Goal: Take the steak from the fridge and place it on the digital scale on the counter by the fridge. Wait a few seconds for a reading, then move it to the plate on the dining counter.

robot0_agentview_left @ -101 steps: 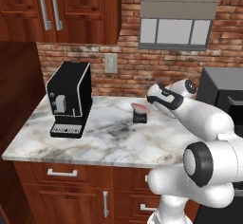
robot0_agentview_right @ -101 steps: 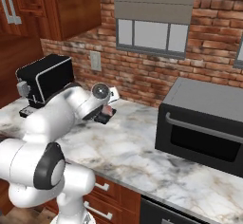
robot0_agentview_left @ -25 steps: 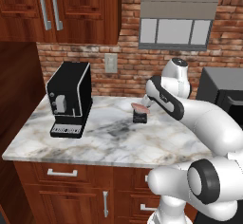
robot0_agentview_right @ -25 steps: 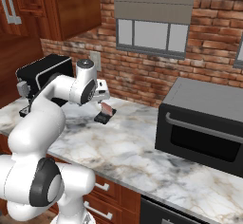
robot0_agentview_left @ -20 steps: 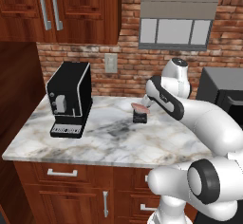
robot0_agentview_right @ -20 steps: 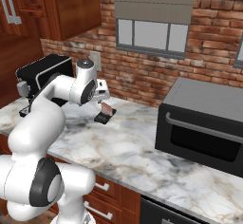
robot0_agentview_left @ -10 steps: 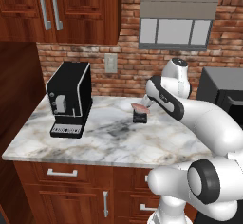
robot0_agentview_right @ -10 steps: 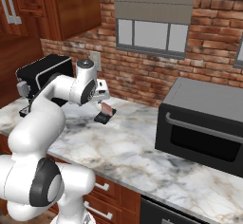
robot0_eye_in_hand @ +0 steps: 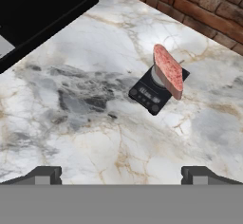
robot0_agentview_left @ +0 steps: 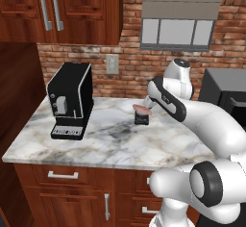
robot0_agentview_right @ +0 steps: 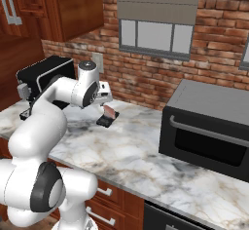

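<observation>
The steak [robot0_eye_in_hand: 168, 70], a pinkish-red slab, rests tilted on edge on the digital scale [robot0_eye_in_hand: 152, 93], a small black block on the marble counter [robot0_eye_in_hand: 95, 137]. My gripper [robot0_eye_in_hand: 121, 175] is open and empty, hanging above and back from the scale, with its fingertips [robot0_eye_in_hand: 45, 174] spread wide. From the left base camera the steak [robot0_agentview_left: 142, 108] sits on the scale [robot0_agentview_left: 141, 119] just left of my gripper [robot0_agentview_left: 150, 105]. The right base camera has the steak [robot0_agentview_right: 110, 112] and scale [robot0_agentview_right: 107, 121] just below my gripper [robot0_agentview_right: 104, 96].
A tall black coffee machine [robot0_agentview_left: 71, 100] stands on the counter's left part. A black microwave [robot0_agentview_right: 209, 126] sits to the right of the scale. A brick wall with a window runs behind the counter [robot0_agentview_left: 110, 144]. Wooden cabinets hang above on the left.
Over the last second nothing has moved. Compared with five seconds ago, the arm has risen and the hand has drawn up away from the steak on the scale.
</observation>
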